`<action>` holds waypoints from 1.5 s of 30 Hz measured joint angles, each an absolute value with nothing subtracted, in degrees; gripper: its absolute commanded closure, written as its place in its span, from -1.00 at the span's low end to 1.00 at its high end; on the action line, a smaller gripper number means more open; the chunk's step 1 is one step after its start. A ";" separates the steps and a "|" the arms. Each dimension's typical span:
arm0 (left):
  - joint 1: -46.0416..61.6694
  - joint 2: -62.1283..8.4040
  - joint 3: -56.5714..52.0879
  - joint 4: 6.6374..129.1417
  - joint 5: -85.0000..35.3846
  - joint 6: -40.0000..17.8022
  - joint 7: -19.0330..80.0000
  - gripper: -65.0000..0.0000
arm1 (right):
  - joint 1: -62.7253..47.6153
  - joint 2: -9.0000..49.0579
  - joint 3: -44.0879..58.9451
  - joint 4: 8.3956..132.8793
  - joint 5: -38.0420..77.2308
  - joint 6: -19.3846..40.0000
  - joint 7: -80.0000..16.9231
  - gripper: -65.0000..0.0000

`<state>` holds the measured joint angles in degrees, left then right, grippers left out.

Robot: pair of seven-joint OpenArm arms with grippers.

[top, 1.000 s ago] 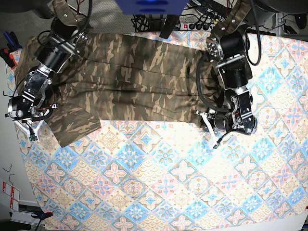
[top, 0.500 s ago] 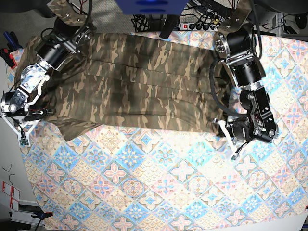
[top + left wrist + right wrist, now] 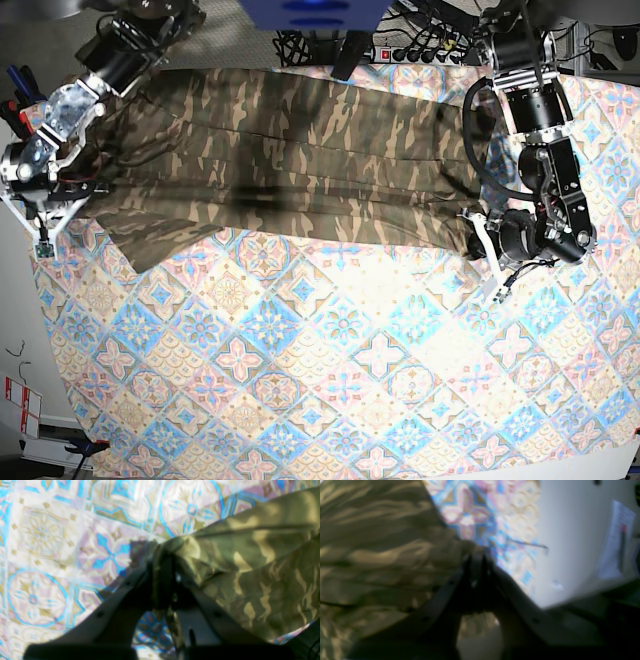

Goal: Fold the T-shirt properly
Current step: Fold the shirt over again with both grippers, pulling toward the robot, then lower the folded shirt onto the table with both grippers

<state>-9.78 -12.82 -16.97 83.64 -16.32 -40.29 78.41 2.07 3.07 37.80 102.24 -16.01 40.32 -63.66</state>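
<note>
The camouflage T-shirt [image 3: 290, 160] lies stretched sideways across the far half of the table. My left gripper [image 3: 475, 222] is at the shirt's near right corner. In the left wrist view the left gripper [image 3: 163, 562] is shut on a bunched corner of the T-shirt [image 3: 250, 567], just above the tablecloth. My right gripper [image 3: 52, 207] is at the shirt's left end, by the table's left edge. The right wrist view shows the right gripper [image 3: 476, 556] shut on the edge of the T-shirt [image 3: 382, 550], with the cloth pulled taut.
The pastel tile-patterned tablecloth [image 3: 330, 370] covers the table. A power strip [image 3: 420, 50] and cables lie along the far edge. The floor [image 3: 565, 542] drops off right beside my right gripper. A clamp [image 3: 85, 447] grips the near left corner.
Both arms have moved outward, the left toward the table's right side, the right up and to the left edge. The shirt has been drawn wider and flatter between them.
</note>
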 measured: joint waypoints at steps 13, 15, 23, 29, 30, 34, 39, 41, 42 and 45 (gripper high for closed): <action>-4.01 -14.83 -16.71 83.64 -16.05 -40.32 78.17 0.94 | -7.35 2.81 37.15 103.13 -14.94 40.38 -71.24 0.98; -3.03 -15.59 -16.12 83.64 -16.12 -40.32 78.17 0.94 | -7.62 2.90 37.12 103.11 -14.66 40.42 -72.99 0.98; -1.10 -17.17 -11.16 83.57 -12.84 -40.29 77.89 0.93 | -8.67 3.38 29.30 100.09 -15.99 40.25 -75.09 0.96; -1.28 -15.94 -10.50 83.42 -4.38 -40.10 78.02 0.28 | -9.06 2.90 26.39 94.08 -16.05 40.27 -75.16 0.52; -1.23 -15.73 -10.46 83.42 -3.81 -40.10 78.19 0.13 | -9.02 3.05 26.41 94.11 -16.08 40.27 -75.24 0.42; -0.82 -15.55 -10.79 83.46 -2.57 -40.12 78.43 -0.23 | -8.71 3.33 26.57 94.52 -16.23 40.25 -75.09 0.09; -1.15 -15.40 -14.33 83.59 -2.68 -40.12 78.39 -0.31 | -7.05 3.20 27.33 99.55 -16.16 40.27 -75.09 -0.05; -1.08 -15.38 -15.18 84.90 -2.63 -40.16 78.50 -0.31 | -6.76 3.03 29.82 102.80 -15.59 40.27 -74.74 -0.05; -0.78 -15.25 -15.68 86.74 -2.68 -40.12 78.48 -0.31 | -6.79 2.98 31.46 104.57 -15.64 40.25 -74.87 -0.05; -0.05 -15.05 -17.65 92.77 -3.05 -40.36 78.04 -0.31 | -7.16 3.38 34.96 107.13 -16.69 40.23 -75.90 -0.05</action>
<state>-0.05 -15.05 -17.65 92.77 -3.05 -40.36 78.04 -7.16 3.38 34.96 107.13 -16.69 40.23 -75.90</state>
